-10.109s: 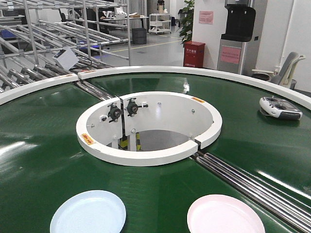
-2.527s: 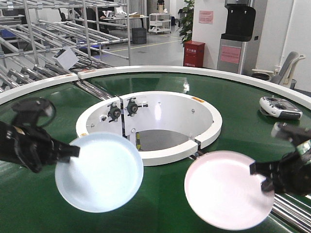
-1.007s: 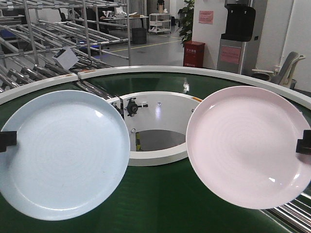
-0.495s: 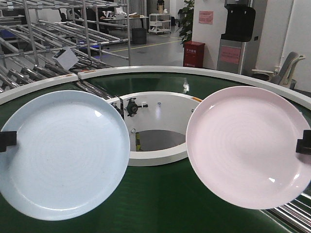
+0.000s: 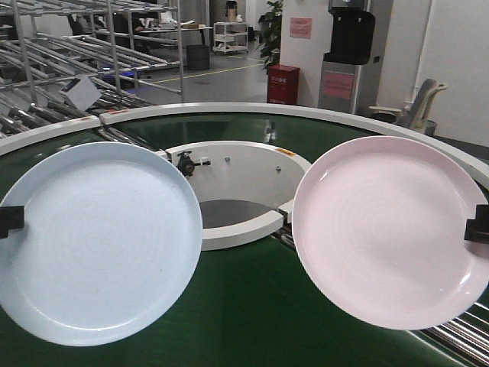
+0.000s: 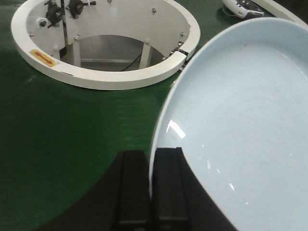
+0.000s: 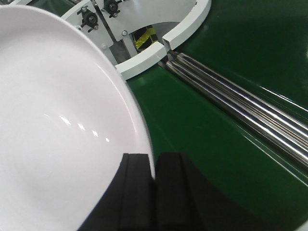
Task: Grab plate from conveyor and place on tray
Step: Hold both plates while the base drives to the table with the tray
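Observation:
Two plates are held up on edge above the green conveyor (image 5: pixel 244 313). The pale blue plate (image 5: pixel 99 245) faces the front camera on the left, and my left gripper (image 6: pixel 151 155) is shut on its rim (image 6: pixel 159 139). On the right, the pink plate (image 5: pixel 390 229) is pinched at its rim by my right gripper (image 7: pixel 154 158), which is shut on it. In the front view only a black bit of each gripper shows, the left gripper (image 5: pixel 9 220) and the right gripper (image 5: pixel 478 225), at the frame's edges. The tray is out of view.
The white centre wall (image 5: pixel 233 229) rings the conveyor's hole between the plates. Steel rollers (image 7: pixel 240 108) cross the belt on the right. A grey remote (image 6: pixel 243 6) lies on the far belt. Metal racks (image 5: pixel 69 46), a red box (image 5: pixel 283 82) and a chair (image 5: pixel 416 103) stand beyond.
Both plates, lying on the belt ten seconds ago, are now lifted and gripped. In the last half second the background slid left in the front view; the plates kept their places.

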